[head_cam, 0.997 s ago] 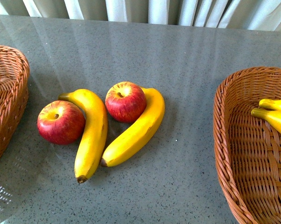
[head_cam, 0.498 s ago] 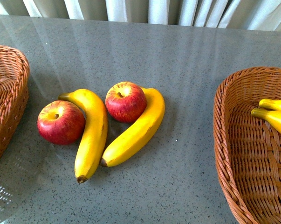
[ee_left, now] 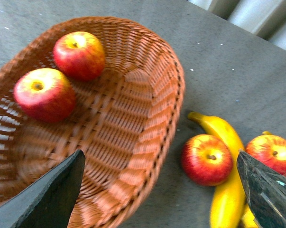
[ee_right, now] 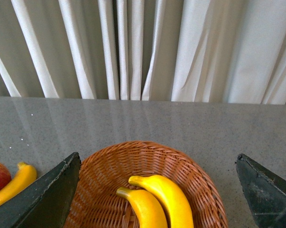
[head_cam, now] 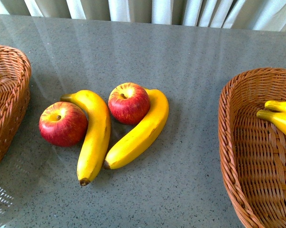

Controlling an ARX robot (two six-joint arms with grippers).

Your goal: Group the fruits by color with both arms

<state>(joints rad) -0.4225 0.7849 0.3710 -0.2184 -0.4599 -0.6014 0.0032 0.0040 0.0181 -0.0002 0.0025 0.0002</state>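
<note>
On the grey table lie two red apples (head_cam: 63, 123) (head_cam: 129, 103), each tucked against a curved yellow banana (head_cam: 93, 135) (head_cam: 138, 133). No arm shows in the front view. My left gripper (ee_left: 159, 156) is open over the edge of the left basket (ee_left: 176, 90), which holds two apples (ee_left: 79, 54) (ee_left: 43, 94). Beyond its right finger (ee_left: 268, 194) are the table apples (ee_left: 207, 159) (ee_left: 272, 153) and a banana (ee_left: 223, 142). The right gripper (ee_right: 158, 157) hangs open above the right basket (ee_right: 199, 175), where two bananas (ee_right: 169, 199) (ee_right: 143, 209) lie.
The wicker baskets stand at the table's left edge (head_cam: 10, 95) and right edge (head_cam: 233, 142), with the right one's bananas (head_cam: 280, 118) showing. Pale curtains (head_cam: 152, 9) hang behind the far edge of the table. Bare tabletop separates the fruit from each basket.
The fruit on the table lies as before. The front picture has shifted by only a hair.
</note>
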